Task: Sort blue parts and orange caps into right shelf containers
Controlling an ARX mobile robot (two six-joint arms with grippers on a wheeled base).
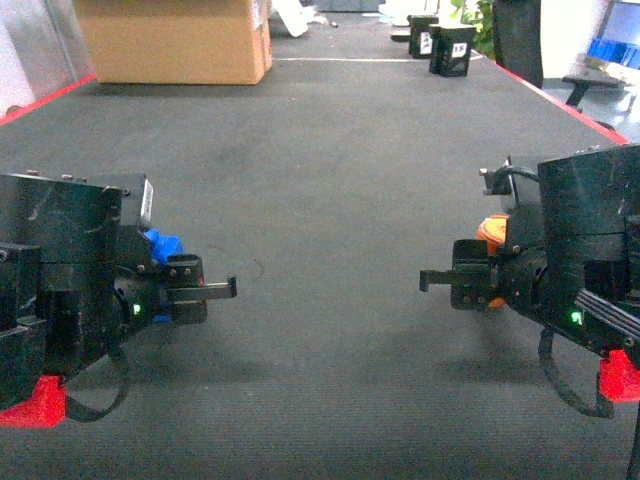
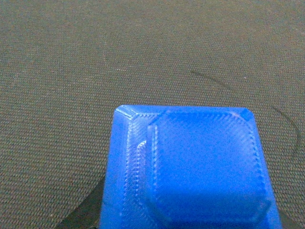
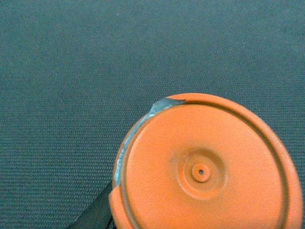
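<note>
A dark grey carpeted floor [image 1: 330, 180] fills most of the head view, bordered by red lines at both sides, with a large cardboard box [image 1: 175, 40] standing at the far left and two small black boxes with white labels [image 1: 450, 50] at the far right. Low in the foreground the two black arms face each other across a bare stretch of carpet, well apart. The left gripper [image 1: 205, 290] points toward the middle, and a bright blue part [image 1: 160, 245] sits against its upper side; in the left wrist view that blue part [image 2: 190, 167] fills the lower half of the picture as a blocky printed piece with chamfered corners, above the carpet, so the gripper appears clamped on it, though the fingers themselves are hidden. The right gripper [image 1: 450, 280] points left, with an orange cap [image 1: 492, 230] showing just above it; in the right wrist view the orange cap [image 3: 205, 167] is a round disc with a raised rim and a small central dimple, seemingly pinched from below. A thin dark wire [image 2: 214, 81] curves across the carpet.
</note>
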